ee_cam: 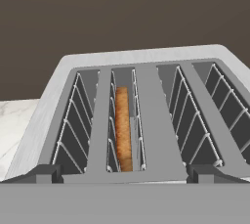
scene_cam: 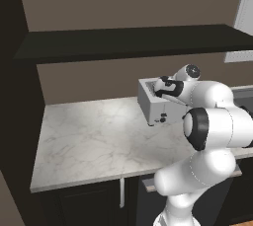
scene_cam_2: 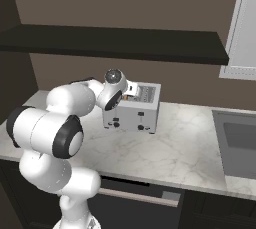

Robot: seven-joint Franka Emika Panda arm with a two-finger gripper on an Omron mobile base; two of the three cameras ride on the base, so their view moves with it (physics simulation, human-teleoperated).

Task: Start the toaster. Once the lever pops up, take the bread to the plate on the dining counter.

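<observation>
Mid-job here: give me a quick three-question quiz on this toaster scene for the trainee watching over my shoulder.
1. True or false: the bread stands on edge inside a slot of the toaster.
2. Counting from the left in the hand view, which of the four slots holds the bread? A) first B) second C) fourth
3. In the right base view, what is set into the marble worktop to the right of the toaster?

Key
1. True; its tan top edge shows between the wire guides.
2. B.
3. A sink, at the right edge of that view. The open pincer is poised just above the toaster's top.
</observation>
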